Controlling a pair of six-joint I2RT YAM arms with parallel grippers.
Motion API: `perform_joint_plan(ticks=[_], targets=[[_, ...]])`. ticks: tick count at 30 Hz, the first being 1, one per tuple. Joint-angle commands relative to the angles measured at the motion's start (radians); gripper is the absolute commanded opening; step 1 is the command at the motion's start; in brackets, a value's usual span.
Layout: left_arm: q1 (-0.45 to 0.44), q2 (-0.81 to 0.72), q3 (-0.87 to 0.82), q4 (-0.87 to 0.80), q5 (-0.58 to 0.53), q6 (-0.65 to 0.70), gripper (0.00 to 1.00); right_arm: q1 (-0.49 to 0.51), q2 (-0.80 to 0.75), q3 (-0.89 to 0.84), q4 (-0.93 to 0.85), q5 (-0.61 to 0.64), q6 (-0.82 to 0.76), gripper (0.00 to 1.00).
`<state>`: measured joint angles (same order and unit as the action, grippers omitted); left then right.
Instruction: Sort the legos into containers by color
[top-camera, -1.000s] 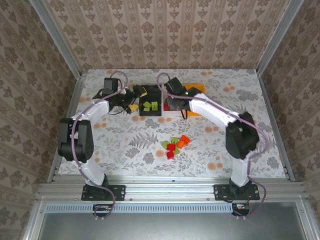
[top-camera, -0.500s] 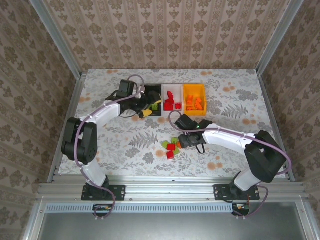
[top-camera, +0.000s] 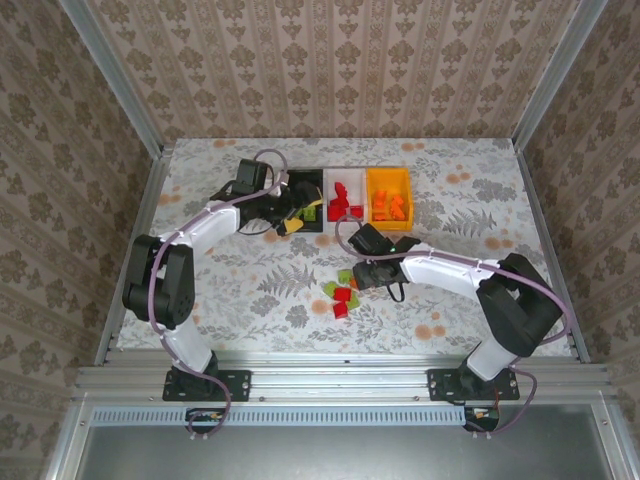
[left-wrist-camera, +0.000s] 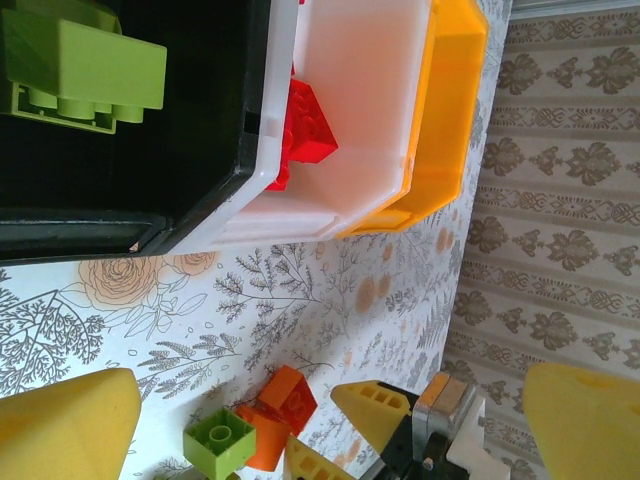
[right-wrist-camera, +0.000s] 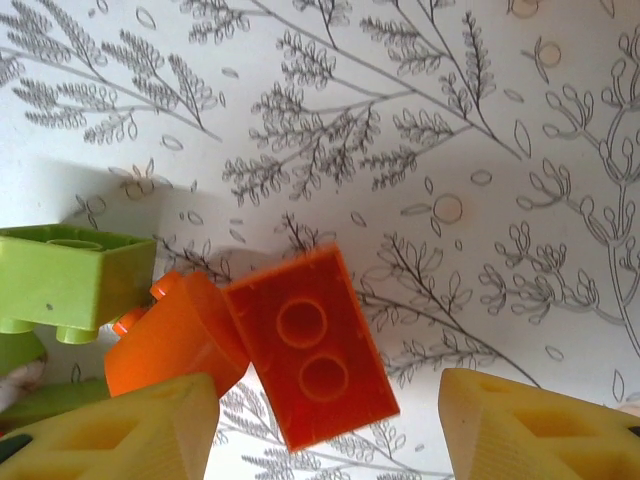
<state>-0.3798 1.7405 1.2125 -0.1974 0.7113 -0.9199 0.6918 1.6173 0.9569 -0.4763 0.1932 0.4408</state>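
Right wrist view: the right tool (right-wrist-camera: 325, 400) stands open astride an orange lego (right-wrist-camera: 310, 350) lying on the table (right-wrist-camera: 450, 150), with a green lego (right-wrist-camera: 70, 275) just beside it. The left tool (top-camera: 292, 208), spread wide, hovers over the black bin (left-wrist-camera: 200, 150), which holds green bricks (left-wrist-camera: 80, 65); red bricks (top-camera: 345, 200) lie in the white bin (left-wrist-camera: 350, 150).

My counter (top-camera: 230, 290), covered with a print of flowers and leaves, and what lies on it.
At its far side I see three bins side by side in a row: a black bin (left-wrist-camera: 200, 120), a white bin (top-camera: 345, 227) and an orange-yellow bin (top-camera: 388, 176). Nearer to me, apart from them, loose legos (top-camera: 342, 295) lie close together: red, green, and two orange blocks (right-wrist-camera: 310, 350) touching each other.
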Motion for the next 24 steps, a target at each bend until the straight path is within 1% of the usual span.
perform_joint_plan(ticks=[1,6,9,12,14,20,24], targets=[[0.007,-0.011,0.027,-0.028,0.010,0.023,1.00,-0.026,0.060,0.021,0.006,-0.011,-0.027,0.62],[0.013,-0.015,0.027,-0.025,0.012,0.022,1.00,-0.072,0.055,0.032,0.025,-0.045,-0.027,0.64],[0.018,-0.015,0.028,-0.022,0.020,0.017,1.00,-0.071,-0.005,-0.001,0.026,-0.074,-0.056,0.65],[0.022,-0.021,0.030,-0.020,0.022,0.018,1.00,-0.067,-0.083,-0.059,0.030,-0.071,-0.064,0.66],[0.025,-0.021,0.030,-0.020,0.022,0.017,1.00,-0.067,-0.104,-0.083,0.023,-0.077,-0.059,0.66],[0.025,-0.018,0.029,-0.017,0.023,0.016,1.00,-0.057,-0.064,-0.112,0.073,-0.128,-0.034,0.66],[0.027,-0.009,0.032,-0.025,0.017,0.026,1.00,-0.054,-0.015,-0.106,0.103,-0.145,-0.046,0.64]])
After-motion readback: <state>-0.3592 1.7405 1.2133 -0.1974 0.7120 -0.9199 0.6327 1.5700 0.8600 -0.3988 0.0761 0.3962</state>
